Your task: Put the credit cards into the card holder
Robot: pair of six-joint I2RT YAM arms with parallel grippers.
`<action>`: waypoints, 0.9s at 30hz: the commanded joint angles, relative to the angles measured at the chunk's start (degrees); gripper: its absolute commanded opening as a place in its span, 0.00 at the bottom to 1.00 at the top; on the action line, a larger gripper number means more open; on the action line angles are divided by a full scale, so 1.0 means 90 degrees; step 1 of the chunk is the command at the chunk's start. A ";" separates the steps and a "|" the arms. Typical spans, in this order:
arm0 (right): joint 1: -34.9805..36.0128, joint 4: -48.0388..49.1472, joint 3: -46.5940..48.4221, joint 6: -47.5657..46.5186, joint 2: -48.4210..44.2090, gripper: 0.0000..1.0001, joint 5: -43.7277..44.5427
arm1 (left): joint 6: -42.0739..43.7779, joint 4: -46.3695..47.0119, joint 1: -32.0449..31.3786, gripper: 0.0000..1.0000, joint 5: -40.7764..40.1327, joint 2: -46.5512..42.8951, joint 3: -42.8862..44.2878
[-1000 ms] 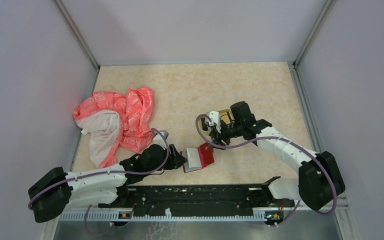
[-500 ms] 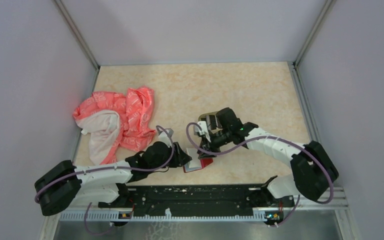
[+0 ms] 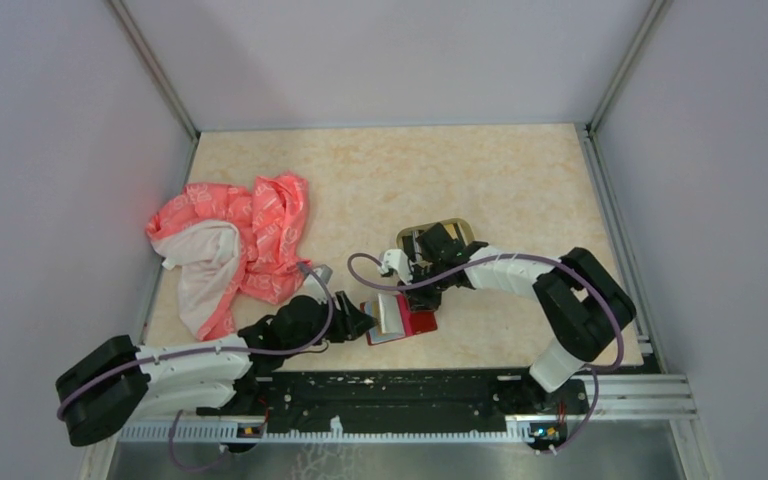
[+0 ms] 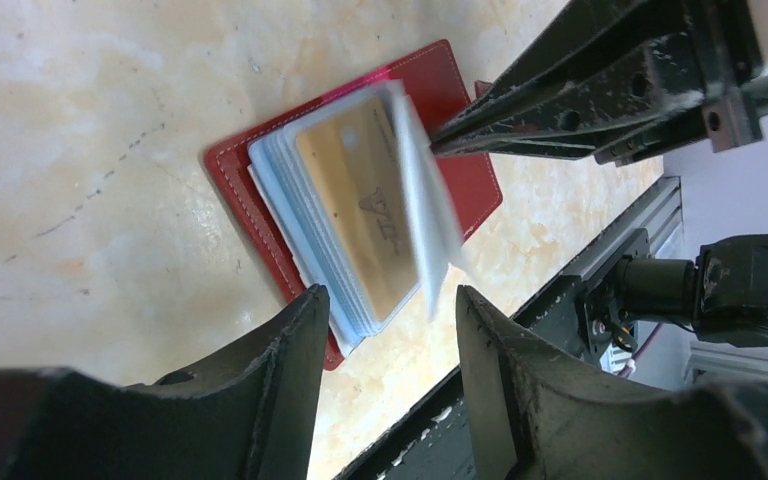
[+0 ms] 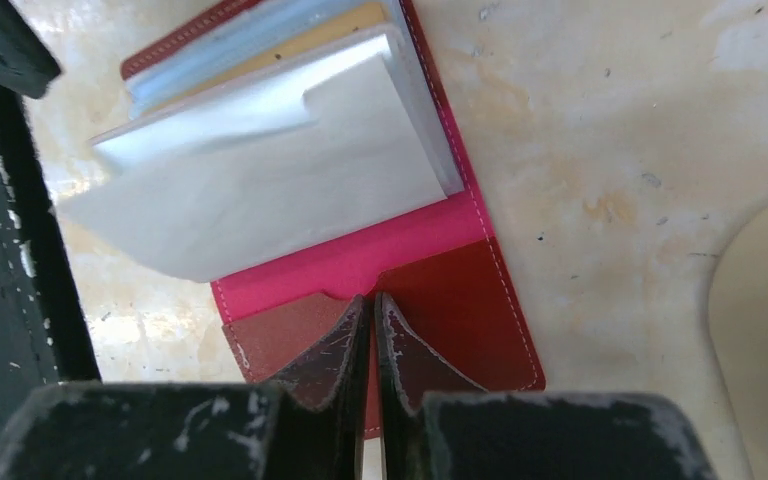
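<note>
- The right gripper (image 5: 372, 305) came down and leftward from above the oval tan tray (image 3: 457, 224) to the red card holder (image 3: 422, 323), ending at its open cover.
- Its jaws went from apart to pressed together.
- The tray, previously covered by the gripper, came into view.

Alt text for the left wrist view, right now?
The red card holder lies open on the tan table, a gold card showing in its clear sleeves, one sleeve upright and blurred. The right gripper comes in from upper right, jaws shut, tip at the holder's cover; the left gripper frames the foreground, jaws open.
</note>
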 commanded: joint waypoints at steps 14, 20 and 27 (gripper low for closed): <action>0.0081 -0.0322 0.0433 -0.0089 0.0494 0.05 0.0462 | -0.0692 0.1574 0.0038 0.56 0.0484 0.1126 -0.0039; 0.0081 -0.0326 0.0438 -0.0060 0.0522 0.05 0.0425 | -0.0624 0.0562 0.0038 0.59 0.0348 0.1340 0.0393; 0.0081 -0.0337 0.0448 -0.0050 0.0530 0.05 0.0415 | -0.0419 0.0054 0.0038 0.61 0.0472 0.1768 0.0864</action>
